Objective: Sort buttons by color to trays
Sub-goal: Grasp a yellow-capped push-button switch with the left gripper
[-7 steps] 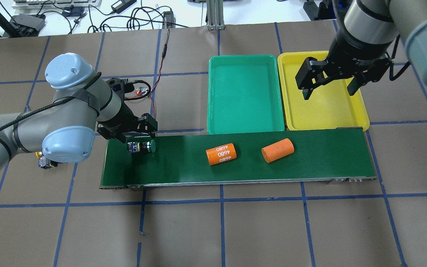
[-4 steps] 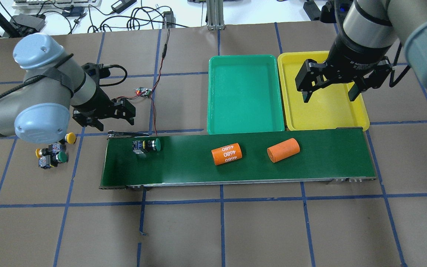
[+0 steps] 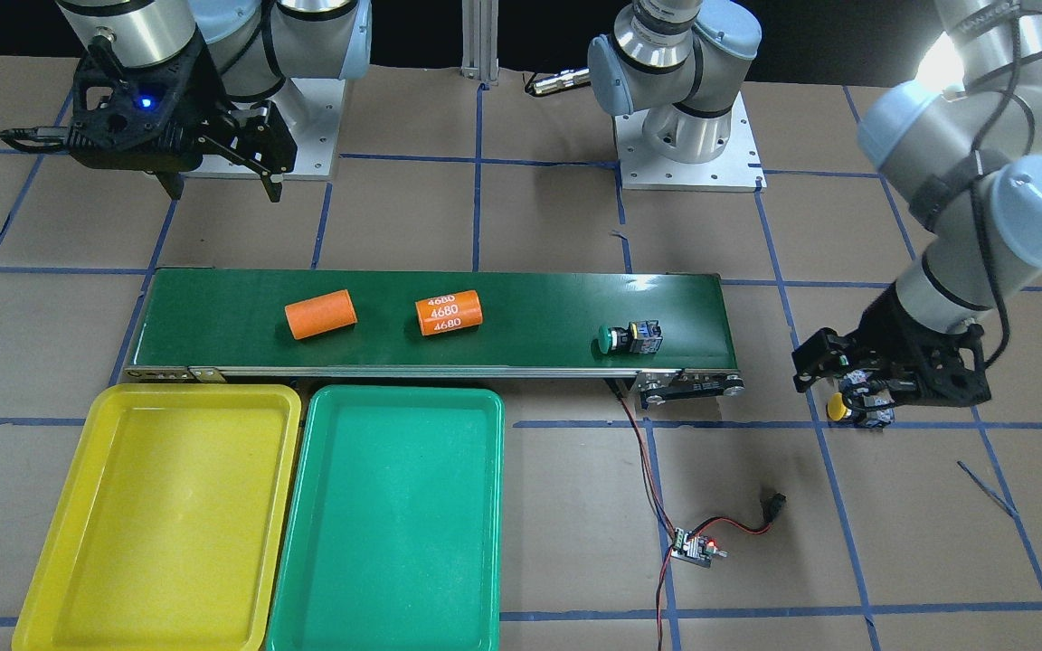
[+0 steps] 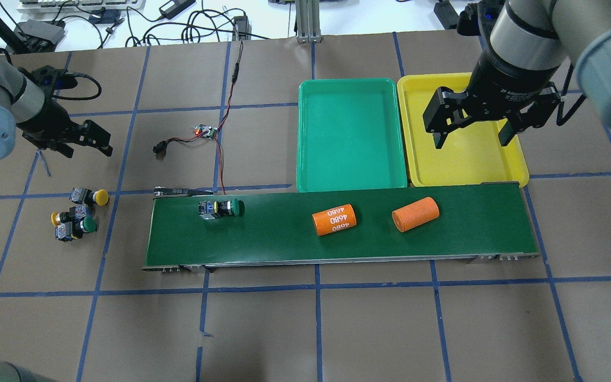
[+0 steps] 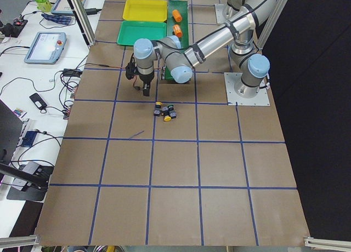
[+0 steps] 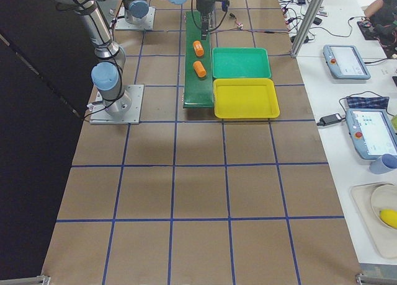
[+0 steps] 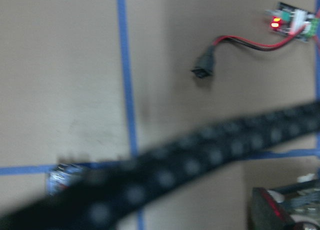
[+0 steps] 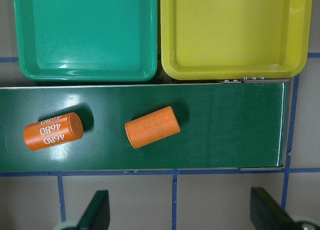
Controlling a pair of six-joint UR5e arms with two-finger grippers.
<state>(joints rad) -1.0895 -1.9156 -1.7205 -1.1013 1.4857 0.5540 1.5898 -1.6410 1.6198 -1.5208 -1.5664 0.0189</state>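
Surface (image 4: 305,329): brown sheeting with a blue tape grid, filling the overhead view. Belt (image 4: 284,244): long dark green strip across the middle of that view, carrying three items. Yellow tray (image 4: 459,164): upper right, against the belt's far edge; empty. Green tray (image 4: 350,132): just beside it on the left, also against the belt; empty. Right pincer (image 4: 470,141): hangs above the yellow tray, jaws spread wide, nothing between them; its wrist view looks down on both trays and the belt's right end. Left pincer (image 4: 87,151): far left, raised over bare surface, higher in the frame than the cluster and apart from it; jaws parted, holding nothing; its wrist view is blurred. Marked cylinder (image 4: 334,219): orange, lettered 4680, mid-belt. Plain cylinder (image 4: 415,214): orange, right of the first, apart from it. Green button (image 4: 221,208): on its side at the belt's left end, cap pointing right. Cluster (image 4: 75,215): three buttons, two yellow-capped and one green-capped, close together on the surface left of the belt. Board (image 4: 206,130): small circuit with red and black leads, upper centre-left. Step in hand, as judged: feeding stage, with no button sorted and one of four on the belt. The next move likely calls for the left pincer to drop onto one cluster button and close across its blocky body without knocking the neighbours. Alternatively the right pincer takes the green button once within reach, for the green tray, passing over the cylinders.
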